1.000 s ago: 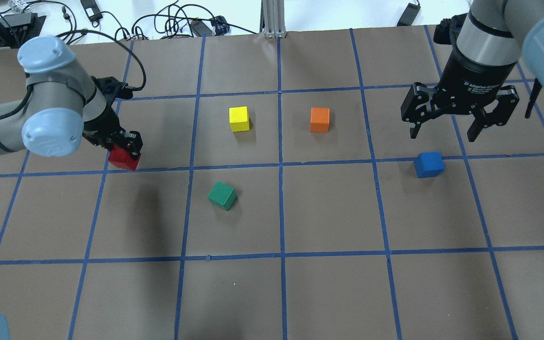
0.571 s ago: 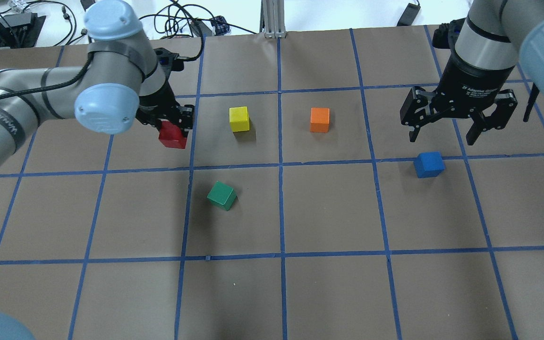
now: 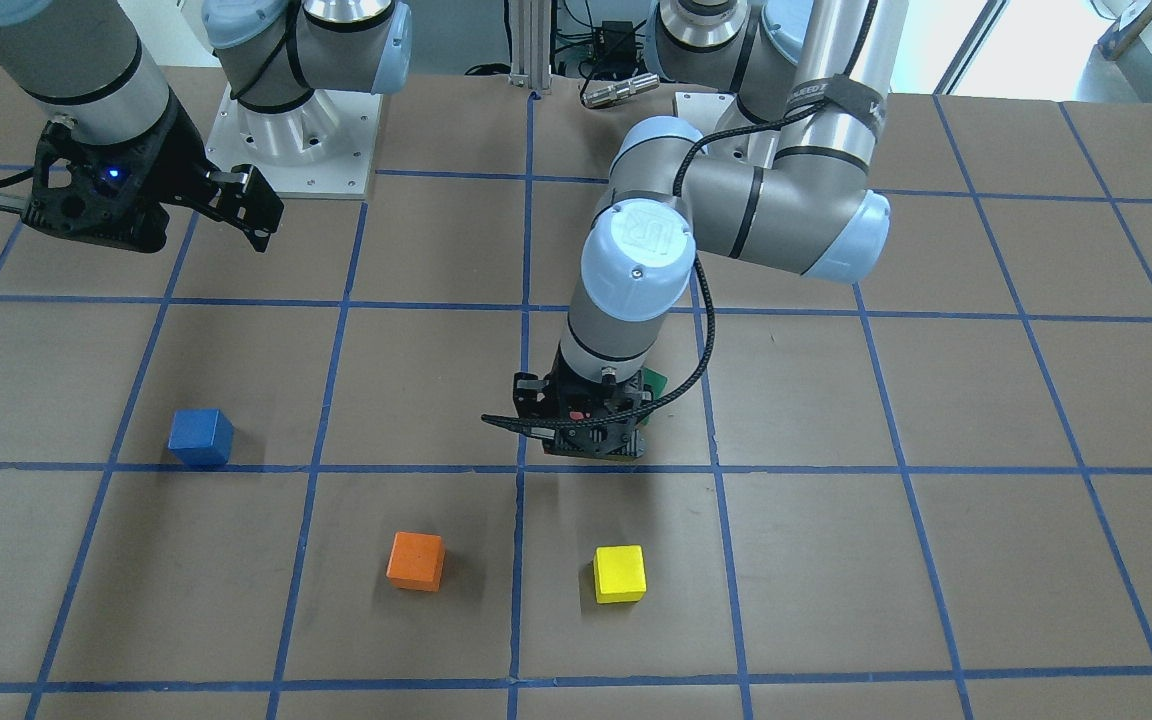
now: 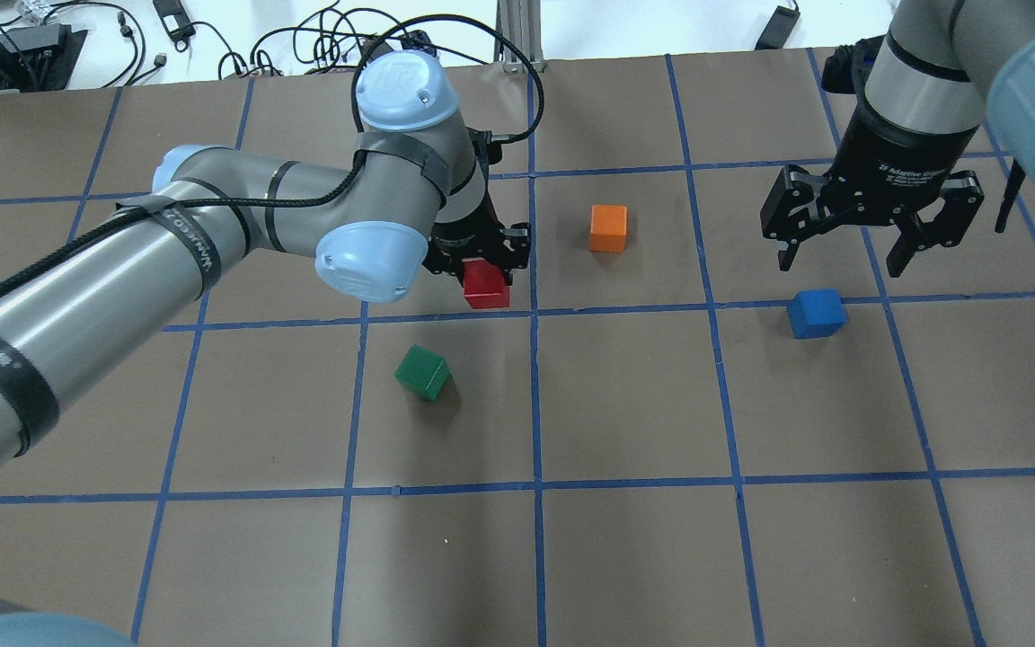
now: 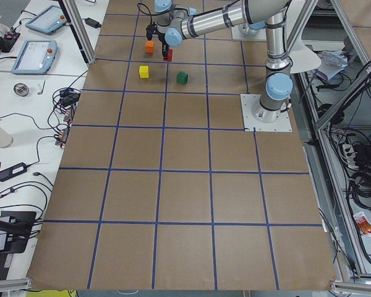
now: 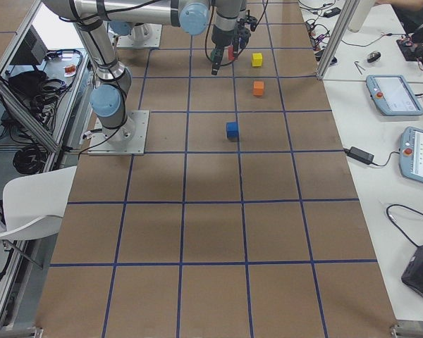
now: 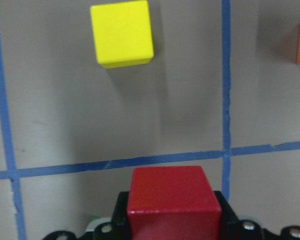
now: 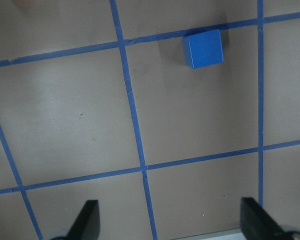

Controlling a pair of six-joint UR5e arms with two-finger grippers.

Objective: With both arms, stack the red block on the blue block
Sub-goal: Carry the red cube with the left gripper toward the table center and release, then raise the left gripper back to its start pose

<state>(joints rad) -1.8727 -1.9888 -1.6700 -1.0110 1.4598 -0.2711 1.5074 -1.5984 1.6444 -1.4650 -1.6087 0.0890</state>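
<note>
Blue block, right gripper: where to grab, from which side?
Two opposite side faces of the blue block, from straight above. It sits flat on the table with no neighbours, so all sides are free. The right gripper hangs open nearby; align it to the faces first.

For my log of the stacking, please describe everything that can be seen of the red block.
The red block is a small matte cube with unmarked faces. It is clamped between the black fingers of the left gripper, which grip its upper part. It appears lifted off the brown table, near a crossing of blue tape lines. Nothing else touches it.
</note>
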